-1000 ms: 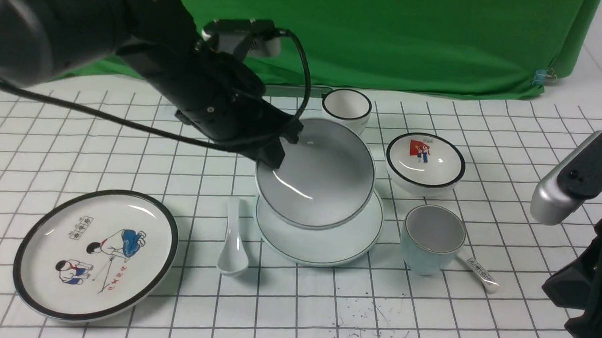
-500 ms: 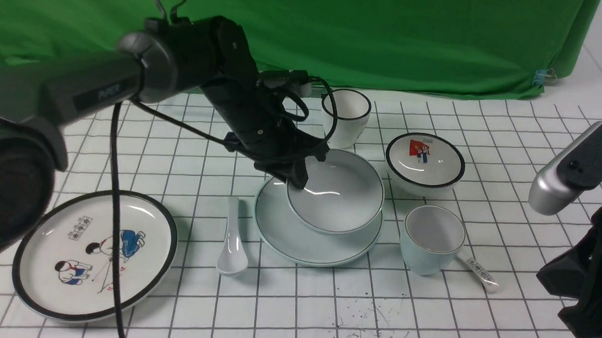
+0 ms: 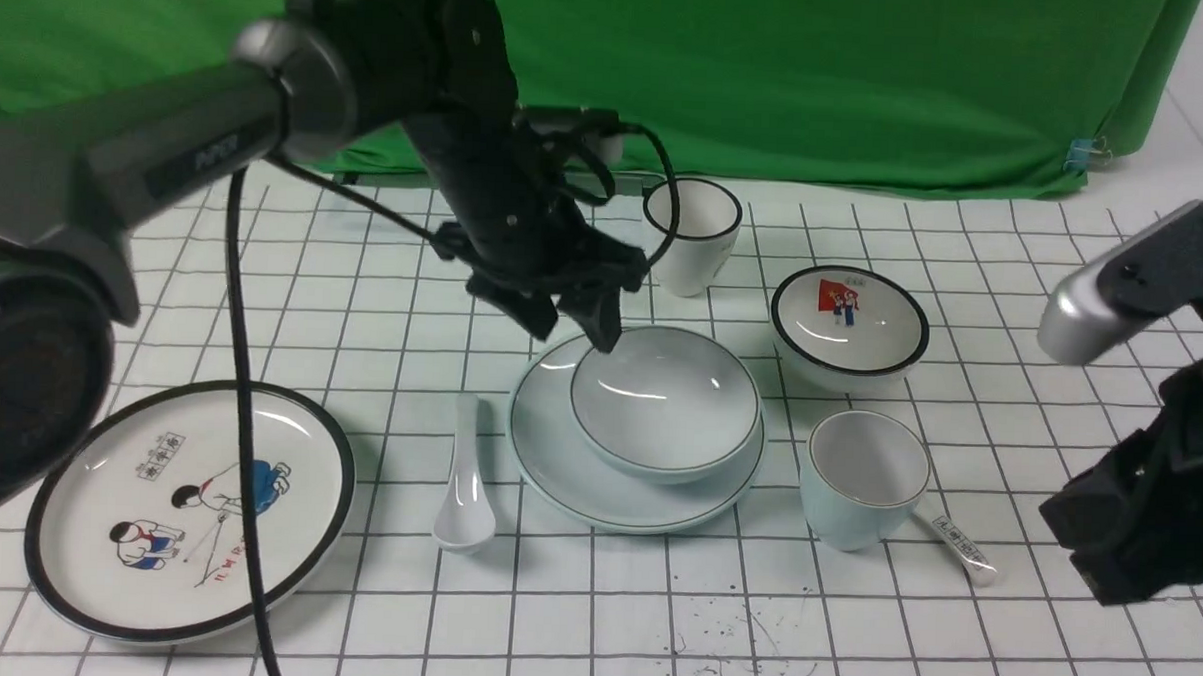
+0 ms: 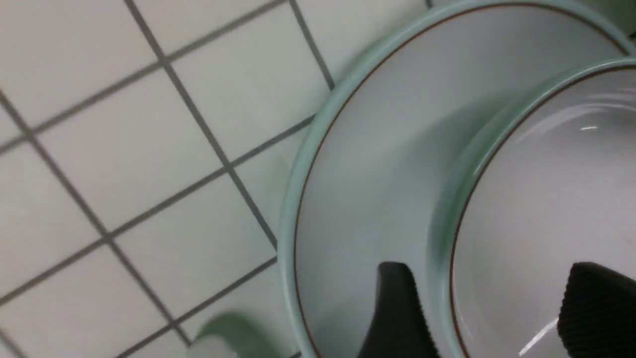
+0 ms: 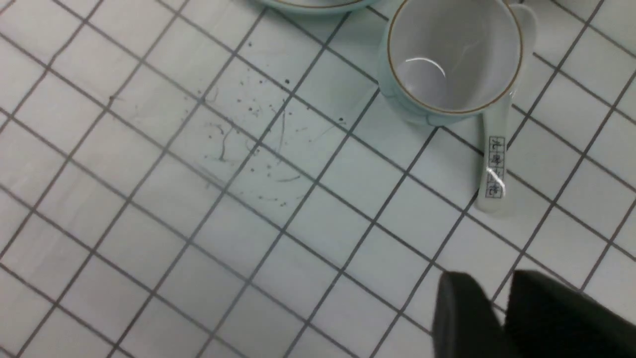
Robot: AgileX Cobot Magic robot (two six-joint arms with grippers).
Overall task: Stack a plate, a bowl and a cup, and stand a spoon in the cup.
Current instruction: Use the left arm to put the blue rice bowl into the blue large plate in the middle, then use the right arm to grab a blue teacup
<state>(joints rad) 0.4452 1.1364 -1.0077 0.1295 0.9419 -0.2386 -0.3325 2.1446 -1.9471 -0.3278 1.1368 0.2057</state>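
Seen from the front: the bowl (image 3: 664, 400) upright on the plate (image 3: 548, 446), seated toward the plate's right side, with a crescent of bare plate showing on the left. Over the bowl's far-left rim, the left gripper (image 3: 574, 332), fingers spread apart and astride the rim, clamped on nothing.

Closer in the left wrist view: one dark finger (image 4: 397, 313) over the plate (image 4: 377, 164) just outside the bowl (image 4: 546, 189), the other inside it, a wide gap between them. Also shows only here the thin brownish line on both rims.

Only from the front: the whole spoon (image 3: 466, 483), flat on the gridded cover (image 3: 263, 296), just left of the plate, handle pointing away. Right of the plate, near but not touching, the cup (image 3: 862, 482), upright.

Further off, a cartoon plate (image 3: 190, 509), a flag bowl (image 3: 850, 322) and a black-rimmed cup (image 3: 692, 231).

From the right wrist, straight down into the cup (image 5: 449, 54): white and empty inside. Beside it a marked spoon (image 5: 494, 164), scoop end peeping past the cup, an end hidden in the front view. Shows too the right gripper (image 5: 502, 298), fingers pressed close with only a thin slit between, nothing held, well apart from the cup. From the front, just a dark bulk at the right edge.
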